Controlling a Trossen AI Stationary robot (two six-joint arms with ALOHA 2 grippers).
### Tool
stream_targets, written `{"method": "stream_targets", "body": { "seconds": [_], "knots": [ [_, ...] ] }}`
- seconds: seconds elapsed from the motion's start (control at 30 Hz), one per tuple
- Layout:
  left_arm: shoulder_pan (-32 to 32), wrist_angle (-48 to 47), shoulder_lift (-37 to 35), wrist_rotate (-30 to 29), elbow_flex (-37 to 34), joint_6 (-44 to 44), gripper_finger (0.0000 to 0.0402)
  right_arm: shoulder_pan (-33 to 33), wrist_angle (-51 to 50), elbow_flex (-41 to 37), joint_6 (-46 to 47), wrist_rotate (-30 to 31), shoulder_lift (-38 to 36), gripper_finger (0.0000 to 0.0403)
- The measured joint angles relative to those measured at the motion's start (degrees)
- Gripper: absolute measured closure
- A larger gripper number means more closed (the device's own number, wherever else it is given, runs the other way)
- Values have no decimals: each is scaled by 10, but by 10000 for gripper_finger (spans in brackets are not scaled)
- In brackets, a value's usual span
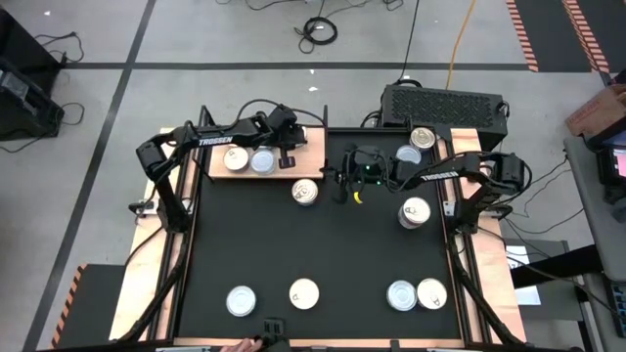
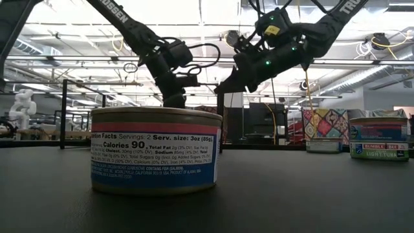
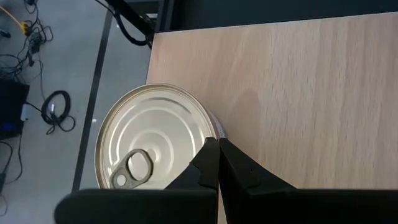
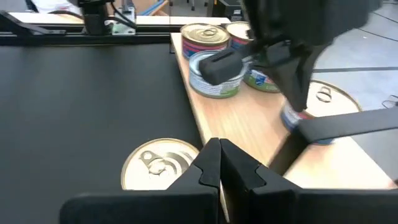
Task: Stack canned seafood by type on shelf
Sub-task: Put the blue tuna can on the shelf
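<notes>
The shelf [image 1: 298, 154], a light wooden board, lies at the far left edge of the black mat [image 1: 313, 254]. Several cans sit on it, among them a cream-topped can [image 1: 236, 159] and a blue-grey can [image 1: 262, 160] touching it on the side nearer the mat's middle. The left gripper [image 1: 290, 147] hangs above the shelf just beside the blue-grey can, its arm reaching in from the left edge and bent at the elbow. In the left wrist view its fingers [image 3: 208, 163] are pressed together, empty, tips at the rim of a pull-tab can [image 3: 155, 137].

Just off the shelf's near edge, on the mat, stands a gold-toned can [image 1: 305, 193]. The right gripper [image 1: 342, 186] hovers beside it, on the side away from the shelf, its arm stretching in from the right. Its fingers [image 4: 211, 163] are also pressed together, holding nothing.

Farther from the shelf, two cans [image 1: 416, 147] lie at the mat's far right corner and another can [image 1: 415, 211] stands on the mat below them. Four cans [image 1: 304, 293] line the mat's near edge, well apart from the shelf.
</notes>
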Motion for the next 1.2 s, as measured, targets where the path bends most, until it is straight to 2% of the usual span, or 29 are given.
{"method": "stream_targets", "body": {
  "seconds": [0.23, 0.47, 0.63, 0.8, 1.03, 1.2],
  "knots": [
    [-4, -2, 0, -3, 0, 8, 389, -17, -1, 0, 0, 0, 0, 403],
    [-19, -5, 0, -42, 0, 12, 338, -17, -2, 0, 0, -41, 0, 403],
    [-32, -15, -1, -52, 9, 12, 300, -17, -2, 0, 0, -42, 0, 403],
    [-50, -60, -3, -76, 42, 11, 282, -17, -8, 0, 2, -43, -1, 403],
    [-81, -126, -57, -68, 67, -2, 281, -17, -84, 1, -9, -41, -42, 403],
    [-93, -161, -120, 20, 67, -38, 281, -17, -210, 1, -15, -40, -108, 403]
  ]
}}
